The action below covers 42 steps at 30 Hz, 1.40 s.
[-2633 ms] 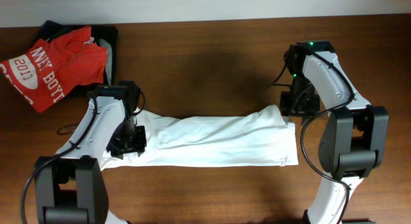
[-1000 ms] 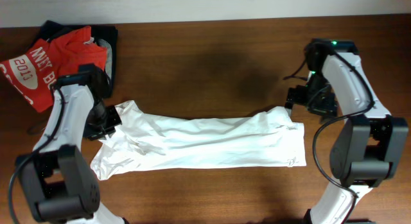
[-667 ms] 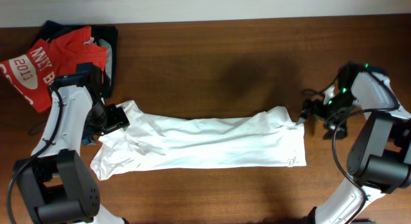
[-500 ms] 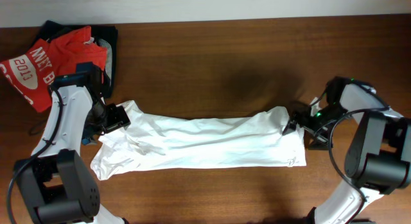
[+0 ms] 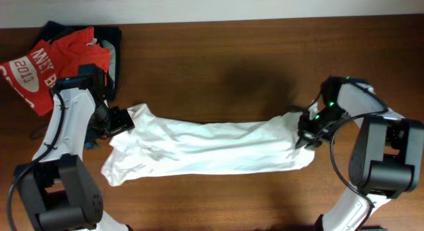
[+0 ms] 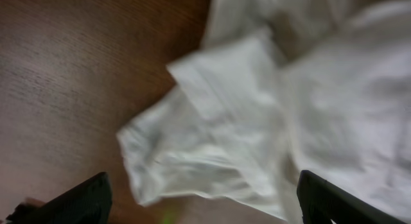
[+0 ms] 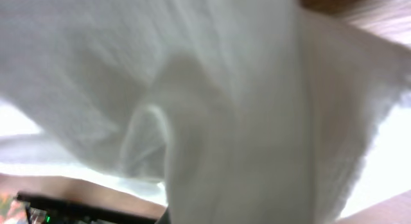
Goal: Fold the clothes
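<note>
- While the white T-shirt (image 5: pixel 212 148) lay as a long, crumpled band across the table (image 5: pixel 218 65), it ran in the overhead view from about 8 o'clock to about 3 o'clock, its left end sagging a little toward the near side.
- Its far long edge was wavy and rose to a peak at each end. Its near long edge ran smoother, with a strip of bare wood between it and the table's 6 o'clock edge.
- The left gripper (image 5: pixel 121 121) sat at the band's 10 o'clock corner, right at the cloth's edge; whether it touched the fabric could not be told.
- In the left wrist view its fingers (image 6: pixel 80 199) stood wide apart at the bottom corners, spread over a rumpled sleeve (image 6: pixel 192 160) whose hem lay on the wood.
- The right gripper (image 5: pixel 306 133) was on the band's 3 o'clock end, where the cloth bunched into a rounded edge.
- The right wrist view was filled with white fabric pressed close. The fingers were clamped on the cloth.
- A broad stretch of bare wood showed toward 12 o'clock, between the two arms.
- A red T-shirt (image 5: pixel 50 72) lay on a black garment (image 5: pixel 114 42) in the 10 o'clock corner, apart from the white band and close beside the left arm.
</note>
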### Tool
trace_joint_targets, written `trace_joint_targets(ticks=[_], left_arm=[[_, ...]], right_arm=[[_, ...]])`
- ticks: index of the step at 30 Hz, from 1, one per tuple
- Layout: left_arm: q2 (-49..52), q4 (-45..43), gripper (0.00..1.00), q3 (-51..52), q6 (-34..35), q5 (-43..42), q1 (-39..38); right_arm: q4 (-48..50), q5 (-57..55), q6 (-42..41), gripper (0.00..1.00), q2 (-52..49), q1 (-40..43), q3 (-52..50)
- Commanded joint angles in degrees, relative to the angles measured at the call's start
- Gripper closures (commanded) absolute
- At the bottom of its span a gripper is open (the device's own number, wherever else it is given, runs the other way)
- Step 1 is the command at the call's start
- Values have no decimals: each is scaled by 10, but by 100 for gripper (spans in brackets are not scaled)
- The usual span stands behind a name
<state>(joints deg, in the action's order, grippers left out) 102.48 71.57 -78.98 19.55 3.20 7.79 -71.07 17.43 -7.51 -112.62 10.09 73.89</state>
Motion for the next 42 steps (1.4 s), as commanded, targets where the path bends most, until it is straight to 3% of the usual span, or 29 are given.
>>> trace_joint_targets(ticks=[1, 5, 10, 14, 16, 23, 24, 26, 28, 29, 32, 34, 36, 39, 40, 42], left_arm=[[-5, 0, 9, -6, 2, -4, -1], [-5, 0, 9, -6, 2, -5, -1], [-5, -2, 8, -6, 2, -9, -1], [-5, 0, 8, -6, 2, -9, -1], [-5, 1, 8, -6, 2, -9, -1], [-5, 1, 8, -6, 2, -9, -2], [-5, 1, 8, -6, 2, -9, -2], [-5, 1, 8, -6, 2, -9, -2], [-5, 1, 8, -6, 2, -9, -2], [-5, 1, 7, -6, 2, -9, -2], [-5, 3, 7, -6, 2, -9, -2], [-5, 3, 7, -6, 2, -9, -2], [-5, 3, 7, -6, 2, -9, -2], [-5, 4, 7, -6, 2, -9, -2], [-5, 4, 7, -6, 2, -9, -2], [-5, 4, 7, -6, 2, -9, -2]], right_arm=[[-66, -136, -66, 96, 32, 8, 87], [-98, -167, -100, 96, 94, -14, 118], [-101, -167, -115, 95, 120, -126, 113], [-57, -166, -156, 92, 117, -230, 74], [-41, -166, -171, 87, 117, -261, 54], [58, -114, -238, 85, 117, -350, -14], [67, -113, -250, 66, 117, -362, -14], [88, -98, -250, 58, 117, -383, -14], [106, -71, -250, 34, 117, -398, -12], [105, -64, -249, 28, 117, -398, -7], [62, -75, -238, 25, 118, -385, 26], [-7, -131, -238, 20, 118, -359, 69], [-34, -157, -204, 1, 118, -332, 83], [-31, -158, -193, 4, 117, -308, 68], [-19, -158, -193, 23, 117, -302, 56], [33, -147, -193, 39, 117, -304, 26]])
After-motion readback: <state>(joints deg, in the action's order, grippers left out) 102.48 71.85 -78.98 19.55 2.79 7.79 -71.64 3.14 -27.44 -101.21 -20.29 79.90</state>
